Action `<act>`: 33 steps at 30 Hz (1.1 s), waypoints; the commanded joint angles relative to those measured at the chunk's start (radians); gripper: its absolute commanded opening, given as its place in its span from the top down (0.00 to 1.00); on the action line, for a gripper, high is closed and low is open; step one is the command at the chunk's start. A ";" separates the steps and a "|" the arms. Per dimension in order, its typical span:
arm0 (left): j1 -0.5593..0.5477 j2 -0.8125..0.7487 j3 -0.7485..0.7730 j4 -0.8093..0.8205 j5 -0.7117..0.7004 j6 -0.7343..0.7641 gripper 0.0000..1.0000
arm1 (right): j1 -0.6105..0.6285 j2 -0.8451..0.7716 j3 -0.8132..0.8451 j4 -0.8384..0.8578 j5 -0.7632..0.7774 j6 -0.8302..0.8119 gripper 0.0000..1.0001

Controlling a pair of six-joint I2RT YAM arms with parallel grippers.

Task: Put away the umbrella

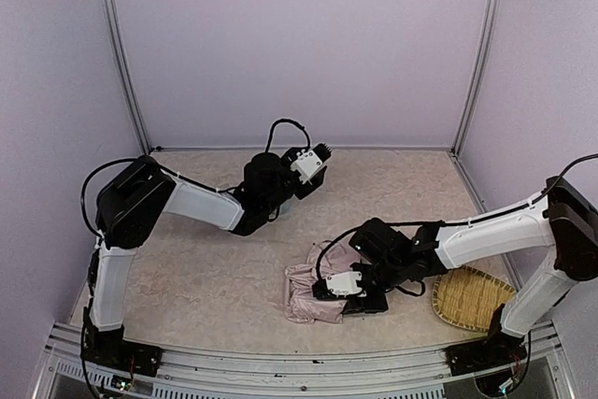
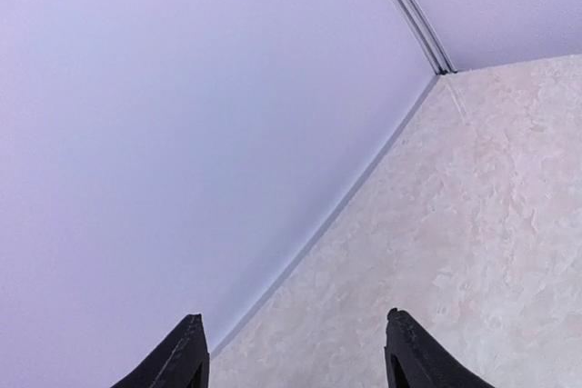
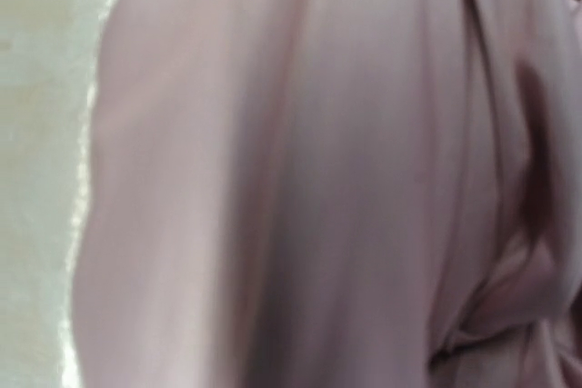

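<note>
The umbrella [image 1: 304, 298] lies folded as a crumpled pale pink bundle on the table, front of centre. Its shaft and handle are hidden. My right gripper [image 1: 325, 290] is down on the bundle's right side, and its fingertips are lost against the fabric. The right wrist view is filled with blurred pink umbrella fabric [image 3: 300, 179], and no fingers show, so I cannot tell whether it grips. My left gripper [image 1: 320, 149] is raised near the back wall, far from the umbrella. It is open and empty in the left wrist view [image 2: 296, 352], which faces the wall and bare table.
A round woven bamboo tray [image 1: 470, 298] lies at the front right beside the right arm's base. Lilac walls with metal posts [image 1: 121, 53] enclose the back and sides. A metal rail [image 1: 280, 362] runs along the front edge.
</note>
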 commanded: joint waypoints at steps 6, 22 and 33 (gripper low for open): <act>-0.054 -0.458 -0.322 0.019 0.093 -0.189 0.34 | -0.121 0.097 0.067 -0.305 -0.212 0.057 1.00; -0.268 -0.864 -0.825 -0.420 0.353 0.072 0.06 | -0.224 0.571 0.448 -0.595 -0.560 0.050 1.00; -0.192 -0.544 -0.638 -0.629 0.516 0.166 0.01 | -0.251 0.731 0.631 -0.614 -0.599 0.041 1.00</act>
